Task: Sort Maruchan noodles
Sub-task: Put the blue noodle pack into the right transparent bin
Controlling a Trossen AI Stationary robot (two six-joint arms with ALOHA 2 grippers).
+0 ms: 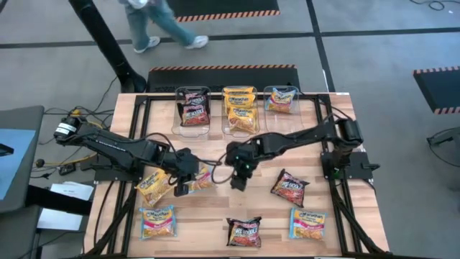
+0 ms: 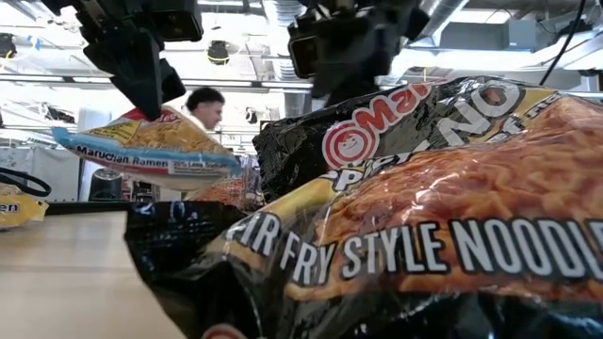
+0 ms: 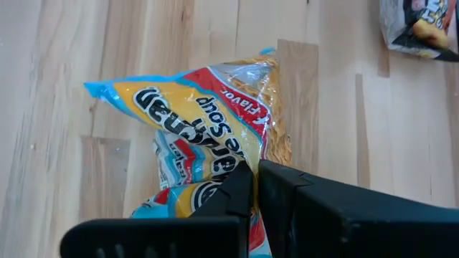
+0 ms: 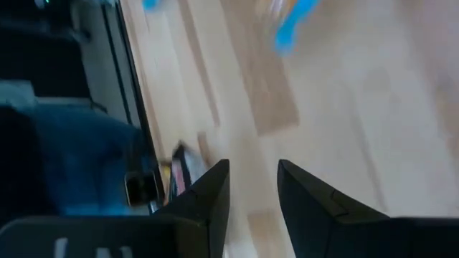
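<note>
My left gripper (image 1: 185, 181) hovers over the table's left middle, shut on a blue-yellow Maruchan noodle packet with red lettering (image 3: 193, 122), which shows lifted in the low view (image 2: 141, 141). My right gripper (image 4: 252, 179) stands open over bare wood near the table's centre (image 1: 238, 180), just right of that packet, with nothing between its fingers. More packets lie flat on the table: a yellow one (image 1: 153, 187) under my left arm, a blue one (image 1: 157, 221), dark ones (image 1: 244, 232) (image 1: 290, 187), and another blue one (image 1: 307, 223). My left gripper pinches the packet between its two fingers at one crumpled edge (image 3: 228, 163). The fingers slant down from above, on the table's left side. The packet juts out beyond the fingertips, roughly level and clear of the table (image 2: 179, 155).
Three clear tubs stand in a row at the far edge: one with dark packets (image 1: 192, 109), one with yellow packets (image 1: 240, 108), one with a blue packet (image 1: 282, 99). A black frame (image 1: 144, 101) borders the table. A person walks beyond the far edge.
</note>
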